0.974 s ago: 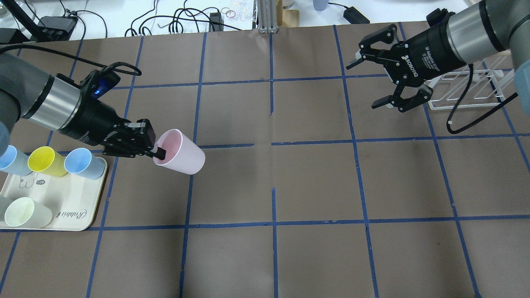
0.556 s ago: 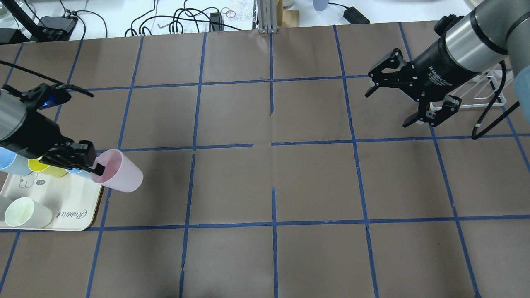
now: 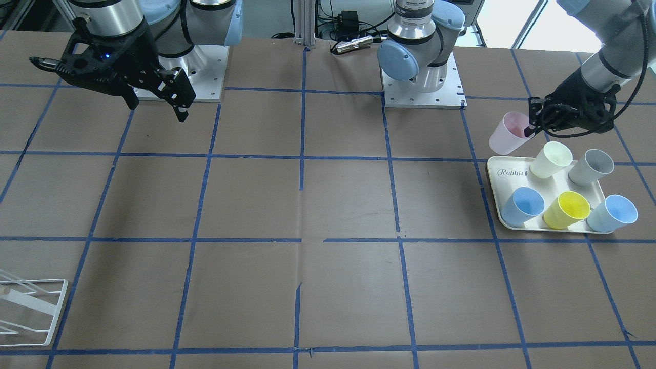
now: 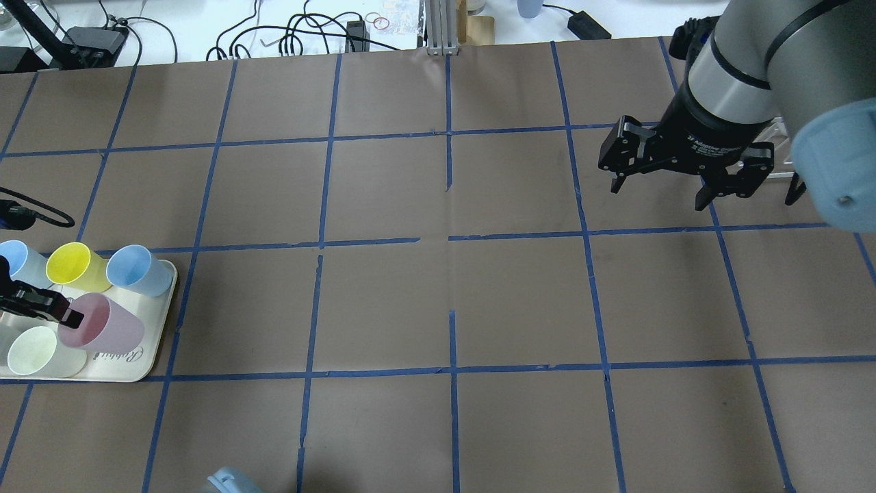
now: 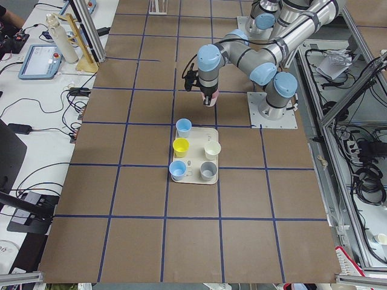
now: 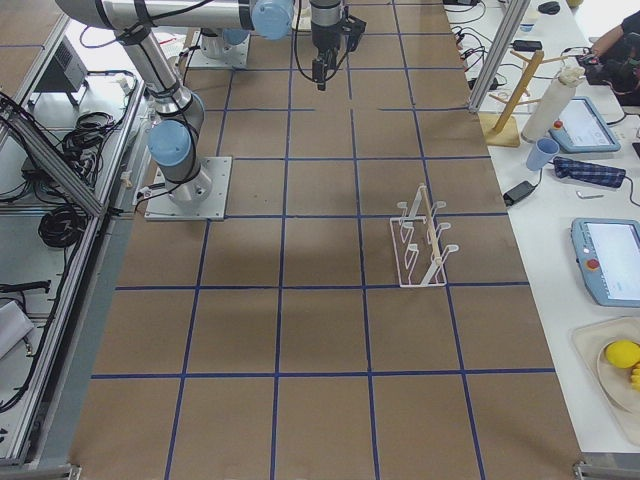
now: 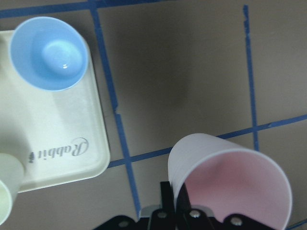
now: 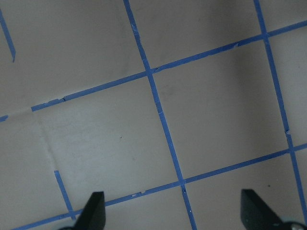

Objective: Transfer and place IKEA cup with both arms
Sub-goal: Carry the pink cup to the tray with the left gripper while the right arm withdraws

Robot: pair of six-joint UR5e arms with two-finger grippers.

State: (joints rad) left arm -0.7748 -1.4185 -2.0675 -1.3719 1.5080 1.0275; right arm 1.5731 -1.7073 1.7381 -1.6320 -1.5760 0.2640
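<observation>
Brown gridded table (image 4: 452, 308) bears a tray (image 3: 512, 164) near the left gripper (image 3: 533, 125), whose jaws pinch the pink cup (image 3: 507, 134) by its rim, tilted for carrying, while the right gripper (image 4: 658, 195) hangs spread, empty.

Pink cup in my left pincer, out beside the tray!

My left gripper (image 4: 66, 316) pokes in from the frame's left edge, pinching the rim of the IKEA cup (image 4: 106, 329), which tilts with its mouth toward that edge, in the air beside the cream tray (image 4: 147, 359). Its base doesn't touch the tray. A cream-white cup (image 4: 34, 350) sits just beside it; a yellow cup (image 4: 68, 264) and two blue cups (image 4: 137, 270) line the tray's far side. Across the brown table (image 4: 445, 301), well apart, my right gripper (image 4: 658, 195) hangs with fingers spread wide, holding nothing.
</observation>
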